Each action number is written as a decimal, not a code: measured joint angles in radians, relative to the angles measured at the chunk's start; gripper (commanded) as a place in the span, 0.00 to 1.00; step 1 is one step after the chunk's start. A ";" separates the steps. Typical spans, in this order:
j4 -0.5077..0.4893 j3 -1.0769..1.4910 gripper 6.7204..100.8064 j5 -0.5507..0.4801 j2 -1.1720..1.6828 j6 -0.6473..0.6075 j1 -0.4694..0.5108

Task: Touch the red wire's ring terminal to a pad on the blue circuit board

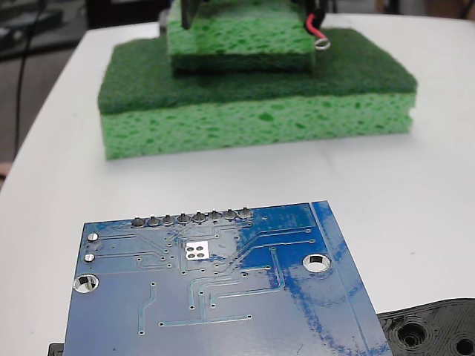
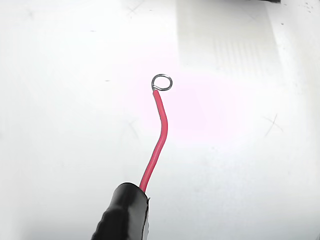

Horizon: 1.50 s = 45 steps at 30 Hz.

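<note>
The blue circuit board (image 1: 223,311) lies flat at the front of the fixed view. Its pad (image 1: 196,251) is a small silvery square with four dark dots, just below the row of solder bumps. The red wire (image 1: 312,28) hangs at the top right, far behind the board. Its ring terminal (image 1: 322,43) sits in front of the green sponges. In the wrist view the red wire (image 2: 159,140) rises from a black sleeve (image 2: 122,215), and the ring terminal (image 2: 162,82) hovers over plain white table. No board shows there. The frame edge cuts off the gripper, so its fingers cannot be made out.
Two stacked green sponges (image 1: 252,111) stand at the back of the white table (image 1: 415,200). A black plastic part with holes (image 1: 434,330) lies at the board's right corner. The board has mounting holes (image 1: 318,262) and a row of grey solder bumps (image 1: 191,219).
</note>
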 measured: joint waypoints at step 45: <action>0.040 -0.169 0.99 -0.152 -0.017 -0.072 0.229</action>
